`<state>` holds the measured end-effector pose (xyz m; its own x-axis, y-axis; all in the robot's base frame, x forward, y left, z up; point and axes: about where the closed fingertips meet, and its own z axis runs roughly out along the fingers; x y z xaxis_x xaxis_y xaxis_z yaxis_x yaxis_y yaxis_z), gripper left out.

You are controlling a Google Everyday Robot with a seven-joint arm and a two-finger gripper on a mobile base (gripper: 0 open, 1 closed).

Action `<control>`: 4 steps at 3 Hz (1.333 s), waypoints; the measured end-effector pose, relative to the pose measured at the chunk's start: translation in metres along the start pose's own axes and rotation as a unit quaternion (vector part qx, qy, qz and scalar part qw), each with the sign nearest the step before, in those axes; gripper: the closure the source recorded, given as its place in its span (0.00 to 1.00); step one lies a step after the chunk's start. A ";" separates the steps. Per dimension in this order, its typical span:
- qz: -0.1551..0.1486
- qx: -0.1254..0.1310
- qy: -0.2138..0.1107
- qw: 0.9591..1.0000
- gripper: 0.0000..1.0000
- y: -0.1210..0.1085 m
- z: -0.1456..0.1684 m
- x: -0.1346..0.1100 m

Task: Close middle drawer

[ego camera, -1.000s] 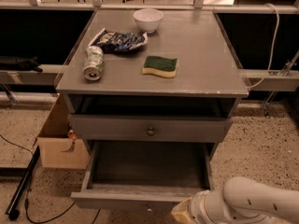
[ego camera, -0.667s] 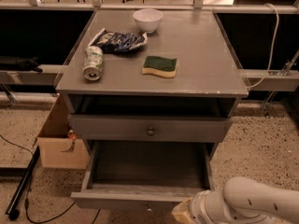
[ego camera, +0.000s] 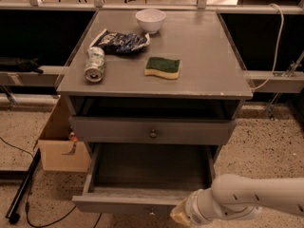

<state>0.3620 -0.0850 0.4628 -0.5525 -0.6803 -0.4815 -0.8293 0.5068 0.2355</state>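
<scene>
The middle drawer (ego camera: 123,203) is pulled far out of the grey cabinet (ego camera: 199,46), and its empty inside faces up. Its front panel sits at the bottom of the view, with a small dark knob (ego camera: 151,212) just showing. The like grey drawer above it (ego camera: 153,130) is nearly in and has its own round knob. The lowest drawer is hidden under the open one. My gripper (ego camera: 181,215), on a white arm (ego camera: 251,198) coming in from the lower right, is at the open drawer's front panel, right of its knob.
On the cabinet top lie a white bowl (ego camera: 150,19), a crumpled chip bag (ego camera: 121,41), a can on its side (ego camera: 95,64) and a green and yellow sponge (ego camera: 163,67). A cardboard box (ego camera: 59,148) stands on the floor to the left, with a black pole (ego camera: 21,189) and cables near it.
</scene>
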 end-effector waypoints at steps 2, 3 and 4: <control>0.005 0.015 -0.010 1.000 1.00 0.013 -0.005 0.020; 0.007 0.022 -0.013 1.000 1.00 0.006 0.000 0.023; 0.014 0.025 -0.013 0.999 1.00 -0.013 0.012 0.021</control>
<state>0.3618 -0.0994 0.4396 -0.5727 -0.6518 -0.4972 -0.8078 0.5520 0.2068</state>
